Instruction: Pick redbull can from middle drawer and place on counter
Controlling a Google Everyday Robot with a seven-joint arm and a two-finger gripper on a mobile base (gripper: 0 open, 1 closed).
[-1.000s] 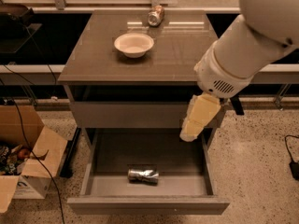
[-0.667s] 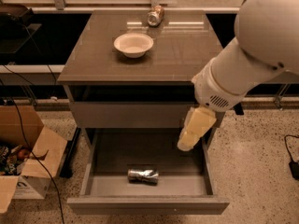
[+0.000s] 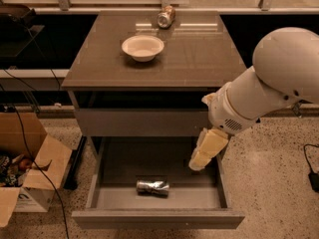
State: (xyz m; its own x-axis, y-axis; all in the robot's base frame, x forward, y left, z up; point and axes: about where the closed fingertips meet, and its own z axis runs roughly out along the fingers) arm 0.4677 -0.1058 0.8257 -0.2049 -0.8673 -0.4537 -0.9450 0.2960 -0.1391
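The redbull can [image 3: 153, 187] is a small dented silver can lying on its side on the floor of the open middle drawer [image 3: 157, 218], near the front. My gripper [image 3: 203, 154] hangs over the drawer's right side, above and to the right of the can, apart from it and holding nothing. The white arm [image 3: 271, 83] reaches in from the right. The grey-brown counter [image 3: 194, 54] forms the cabinet's top.
A white bowl [image 3: 142, 47] sits on the counter at the left middle. A can with a reddish-orange label [image 3: 165, 17] lies at the counter's back edge. A cardboard box [image 3: 25, 163] and cables stand on the floor at the left.
My arm and gripper have come lower and a little left, toward the drawer. The can has not moved.
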